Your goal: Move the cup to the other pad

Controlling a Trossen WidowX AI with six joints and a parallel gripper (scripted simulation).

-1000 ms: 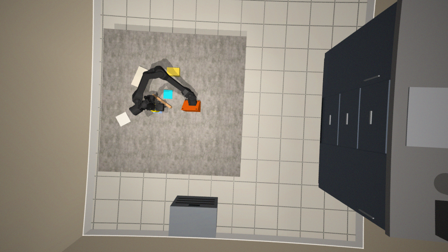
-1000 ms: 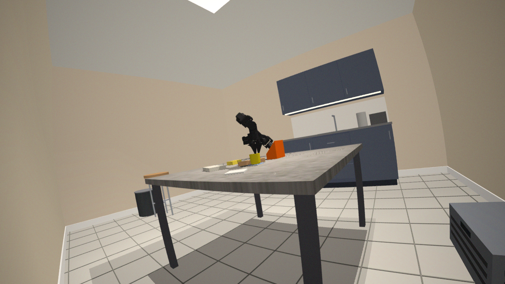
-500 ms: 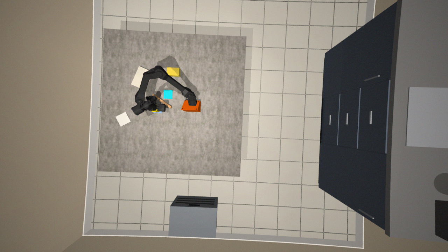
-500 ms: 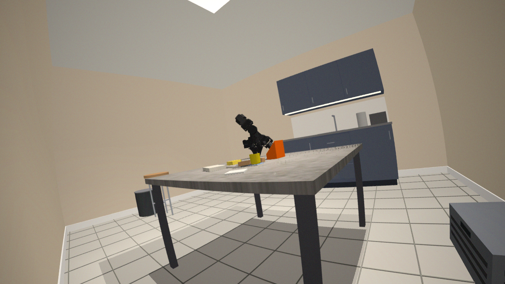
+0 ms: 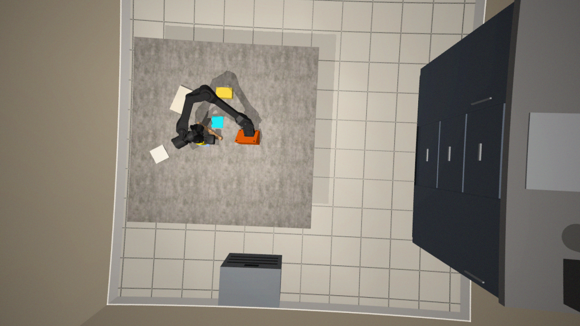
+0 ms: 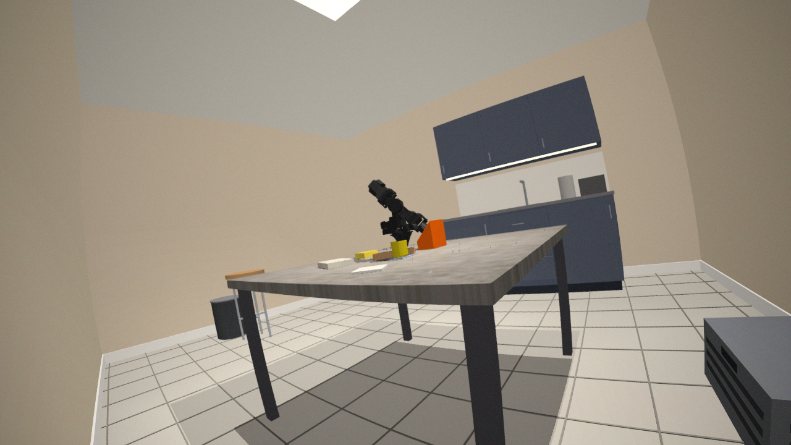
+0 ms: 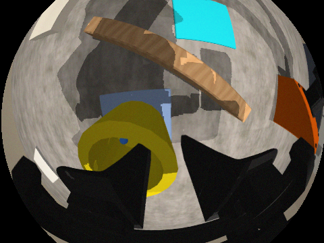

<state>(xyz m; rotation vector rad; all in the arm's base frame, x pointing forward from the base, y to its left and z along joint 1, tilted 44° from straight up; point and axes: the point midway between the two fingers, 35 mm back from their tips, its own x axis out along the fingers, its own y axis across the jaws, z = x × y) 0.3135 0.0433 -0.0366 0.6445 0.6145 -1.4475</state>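
The yellow cup (image 5: 200,143) (image 6: 399,248) (image 7: 128,116) stands upright, partly on the blue pad (image 7: 115,98). A blue marble (image 7: 123,140) shows inside it; the rest of its inside is partly hidden by a finger. The cyan pad (image 5: 217,122) (image 7: 204,25) lies flat with nothing on it. A white square (image 5: 159,154) (image 6: 369,269) also lies flat and bare. My gripper (image 7: 165,140) is partly open, its fingers apart and pointing down over the cup. In the wrist view the left finger overlaps the cup's mouth and the right finger is beside the rim. No grip on the cup shows.
A wooden bar (image 5: 214,132) (image 7: 162,54) lies between the cup and the cyan pad. A yellow block (image 5: 224,93) (image 6: 366,254) and a cream block (image 5: 180,99) (image 6: 334,263) lie farther off. The orange base (image 5: 247,137) (image 6: 432,235) carries the arm.
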